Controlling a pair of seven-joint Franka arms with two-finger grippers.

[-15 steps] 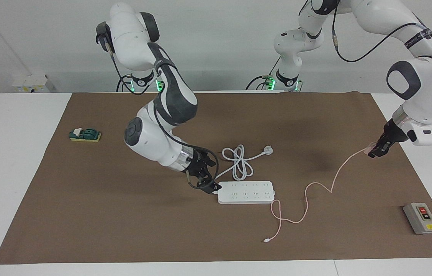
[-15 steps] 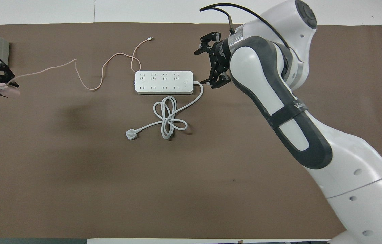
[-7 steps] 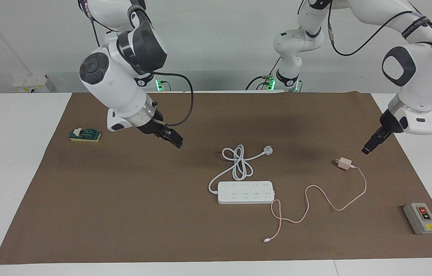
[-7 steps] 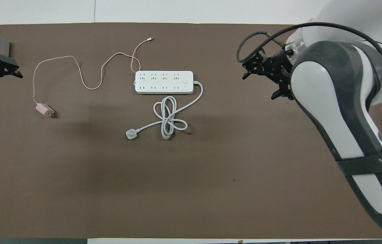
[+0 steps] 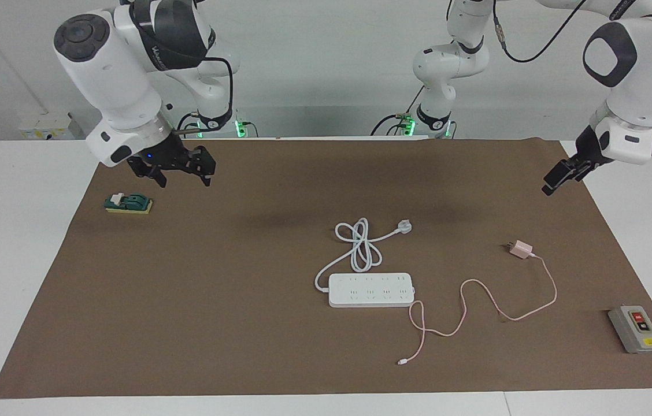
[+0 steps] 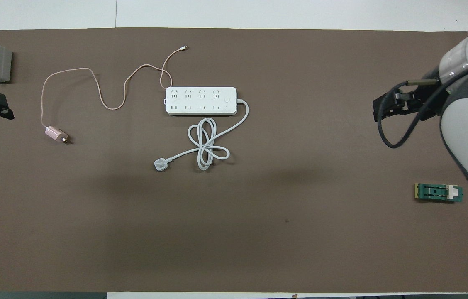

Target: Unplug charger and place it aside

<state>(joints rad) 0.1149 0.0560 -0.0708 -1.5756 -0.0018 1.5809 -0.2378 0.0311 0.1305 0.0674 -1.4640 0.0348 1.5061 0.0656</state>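
The pale-pink charger (image 5: pixel 519 249) lies on the brown mat (image 5: pixel 216 323), out of the sockets, toward the left arm's end; it also shows in the overhead view (image 6: pixel 54 133). Its thin pink cable (image 5: pixel 545 300) loops past the white power strip (image 5: pixel 371 290) to a small white connector (image 5: pixel 401 362). My left gripper (image 5: pixel 551 184) is open and empty, raised over the mat's edge at the left arm's end, apart from the charger. My right gripper (image 5: pixel 182 173) is open and empty, raised over the mat at the right arm's end.
The strip's thick white cord and white plug (image 5: pixel 405 226) lie coiled just nearer to the robots than the strip. A grey on/off switch box (image 5: pixel 636 329) sits at the left arm's end. A green knife switch (image 5: pixel 128 203) lies at the right arm's end.
My left gripper let go of the charger, which now lies on the mat, and has risen away. My right gripper left the power strip and swung up and back to its own end.
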